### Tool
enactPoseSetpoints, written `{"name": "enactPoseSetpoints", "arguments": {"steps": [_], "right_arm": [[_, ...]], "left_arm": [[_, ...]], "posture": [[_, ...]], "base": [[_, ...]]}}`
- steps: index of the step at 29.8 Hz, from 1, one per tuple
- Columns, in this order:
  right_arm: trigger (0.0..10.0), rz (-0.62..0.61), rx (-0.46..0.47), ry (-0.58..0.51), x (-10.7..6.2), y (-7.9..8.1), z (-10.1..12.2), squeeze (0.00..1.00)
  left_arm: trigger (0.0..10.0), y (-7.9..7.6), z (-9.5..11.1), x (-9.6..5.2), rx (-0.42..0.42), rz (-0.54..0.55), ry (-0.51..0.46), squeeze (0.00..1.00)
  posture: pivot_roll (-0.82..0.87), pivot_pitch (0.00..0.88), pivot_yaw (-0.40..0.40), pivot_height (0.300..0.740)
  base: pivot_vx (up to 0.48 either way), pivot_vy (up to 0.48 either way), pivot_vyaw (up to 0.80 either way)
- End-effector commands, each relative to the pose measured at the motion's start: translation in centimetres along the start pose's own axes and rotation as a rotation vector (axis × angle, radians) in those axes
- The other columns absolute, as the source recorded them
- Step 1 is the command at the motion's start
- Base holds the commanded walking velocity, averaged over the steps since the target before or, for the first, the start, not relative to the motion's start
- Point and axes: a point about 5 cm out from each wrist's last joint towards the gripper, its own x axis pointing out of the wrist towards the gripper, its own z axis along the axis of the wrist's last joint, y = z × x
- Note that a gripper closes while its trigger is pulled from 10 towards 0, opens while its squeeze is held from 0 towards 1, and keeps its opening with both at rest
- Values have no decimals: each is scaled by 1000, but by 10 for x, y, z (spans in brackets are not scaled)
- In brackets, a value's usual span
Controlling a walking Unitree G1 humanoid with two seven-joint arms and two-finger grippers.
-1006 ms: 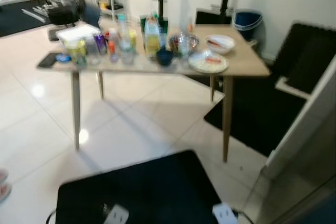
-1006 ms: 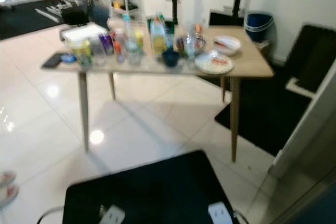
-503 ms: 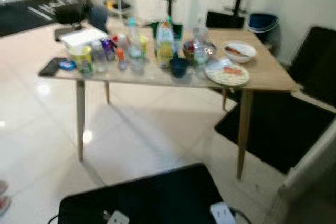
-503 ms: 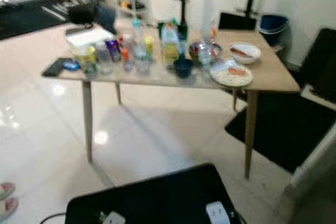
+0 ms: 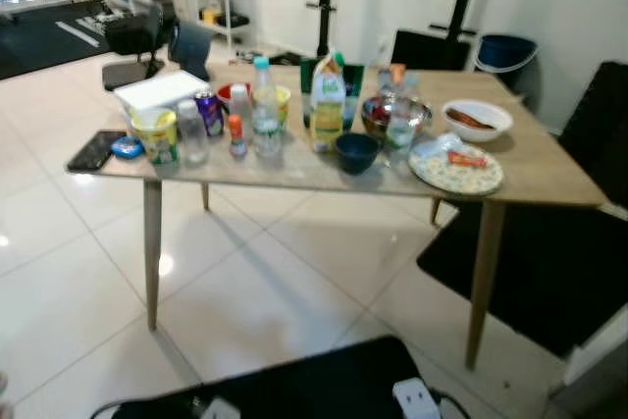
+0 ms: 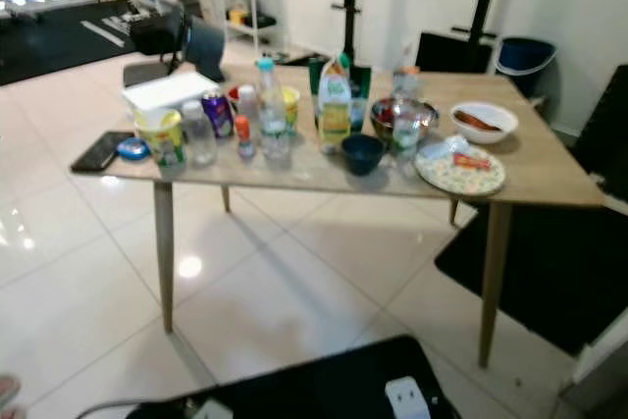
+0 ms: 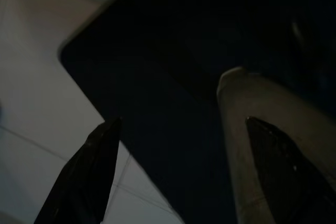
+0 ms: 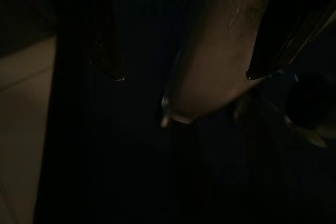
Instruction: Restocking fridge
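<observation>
1. White tiled flooring is seen under a wooden table. Against the frames of a second ago, the whole picture is sharper and the table sits lower and further right, so the camera has moved, not the things.
2. Groceries are crowded on the table: a juice carton near its middle, a clear water bottle to the carton's left, and a dark blue bowl just right of the carton.
3. Further right of the carton, a patterned plate and a white bowl are set.
4. At the table's left end, a black phone is laid flat.
5. The left gripper is hung over a dark mat, fingers spread wide and empty.
6. The right gripper is likewise parted, holding nothing, in deep shade.
</observation>
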Motion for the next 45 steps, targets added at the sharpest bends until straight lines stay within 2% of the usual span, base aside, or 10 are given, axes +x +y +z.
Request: {"name": "enactPoseSetpoints", "arguments": {"steps": [1, 24, 31, 35, 38, 39, 41, 43, 44, 45], "right_arm": [[10000, 2, 20, -2, 0, 3, -2, 0], [10000, -8, 31, -29, 0, 1, 2, 0], [10000, 30, 56, -114, -1, -5, 16, 0], [10000, 157, 12, -170, -4, -3, 25, 0], [10000, 329, -9, -223, -7, 1, 35, 0], [10000, 329, -9, -223, -7, 1, 35, 0], [10000, 409, -40, -251, -10, 1, 40, 0], [10000, 504, -72, -269, -15, 0, 44, 0], [10000, 594, -97, -279, -19, 0, 46, 0], [10000, 594, -97, -279, -19, 0, 46, 0]], "left_arm": [[10000, -2, -10, -1, 9, -11, 39, 0], [10000, -3, -11, -1, 10, -10, 42, 0], [10000, -2, -12, -1, 8, -3, 47, 0], [10000, -2, -14, -2, 4, -2, 56, 0], [10000, -3, -14, -2, -1, -6, 58, 0], [10000, -3, -14, -2, -1, -6, 58, 0], [10000, -4, -15, -2, -1, -11, 57, 0], [10000, -5, -14, -2, -1, -15, 57, 0], [10000, -6, -15, -2, 0, -17, 57, 0], [10000, -6, -15, -2, 0, -17, 57, 0]], "posture": [[-31, 0, 4, 740], [-29, 0, 3, 740], [-28, 0, 2, 740], [-33, 0, 5, 740], [-34, 0, 3, 740], [-34, 0, 3, 740], [-37, 0, 4, 740], [-41, 0, 4, 740], [-41, 0, 4, 740], [-41, 0, 4, 740]], "base": [[337, 0, 0], [340, 0, 0], [303, 0, 0], [0, 0, 0], [0, 0, 0], [0, 0, 0], [0, 0, 0], [0, 0, 0], [0, 0, 0], [0, 0, 0]]}}
